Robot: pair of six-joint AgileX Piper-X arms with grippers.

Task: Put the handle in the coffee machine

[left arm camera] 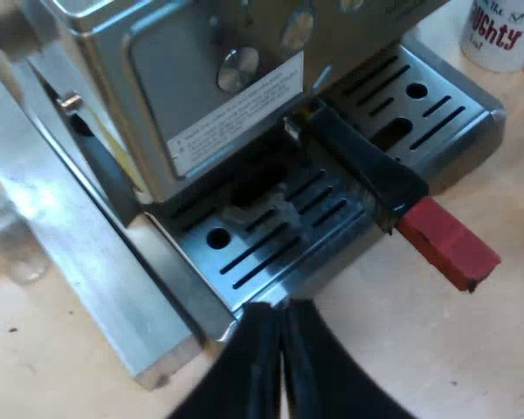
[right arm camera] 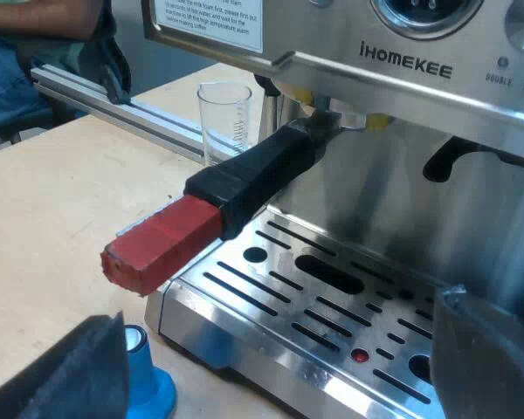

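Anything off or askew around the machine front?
The handle sits in the espresso machine's front and points about straight out over the drip tray. No spills visible.

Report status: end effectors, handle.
Left end effector shut, empty, at drip tray. Right end effector open, short of handle. Handle in machine's front, red end out. Blue tamper nearby, not blocking.

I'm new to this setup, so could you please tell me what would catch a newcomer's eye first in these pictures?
The holder's dark handle with its red end juts from the front of the espresso machine, over the slotted drip tray. A measuring glass stands beside the machine near the handle, and a blue tamper sits by the tray's corner.
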